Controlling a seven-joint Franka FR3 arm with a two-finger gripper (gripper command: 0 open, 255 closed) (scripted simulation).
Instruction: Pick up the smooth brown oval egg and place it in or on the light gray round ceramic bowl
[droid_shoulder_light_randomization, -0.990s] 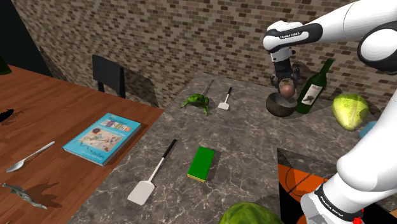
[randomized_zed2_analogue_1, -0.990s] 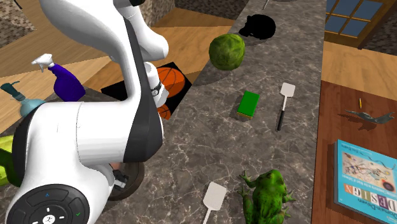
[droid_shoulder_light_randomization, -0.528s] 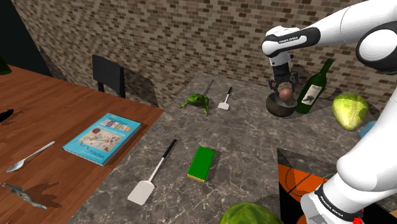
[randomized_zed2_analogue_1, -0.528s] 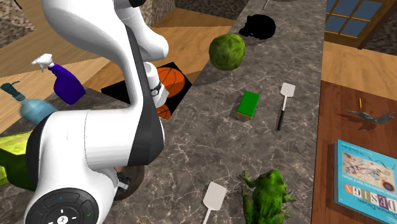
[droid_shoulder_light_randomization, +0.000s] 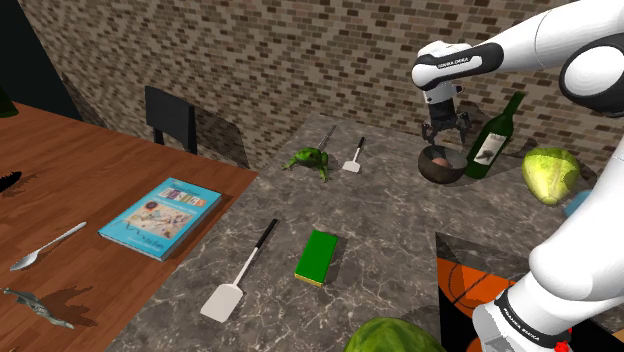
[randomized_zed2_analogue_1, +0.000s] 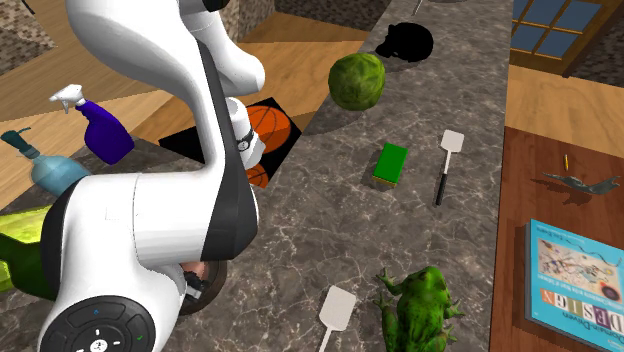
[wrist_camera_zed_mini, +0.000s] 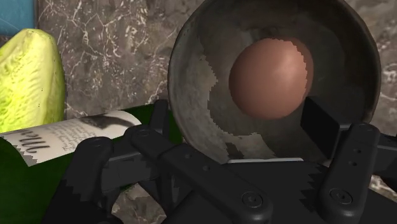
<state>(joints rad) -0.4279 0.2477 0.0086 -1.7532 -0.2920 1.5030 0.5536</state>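
I saw the gripper hanging just above the bowl, its 2 fingers spread apart and clasping nothing. The 1 egg lay inside the bowl, below the fingers and not held by them. Beside the bowl stood 1 green bottle. I counted 2 cabbages, 1 past the bottle and 1 near the stand, and 2 spatulas, 1 by the frog and 1 next to the green block. On the wooden table lay 1 book and 1 spoon.
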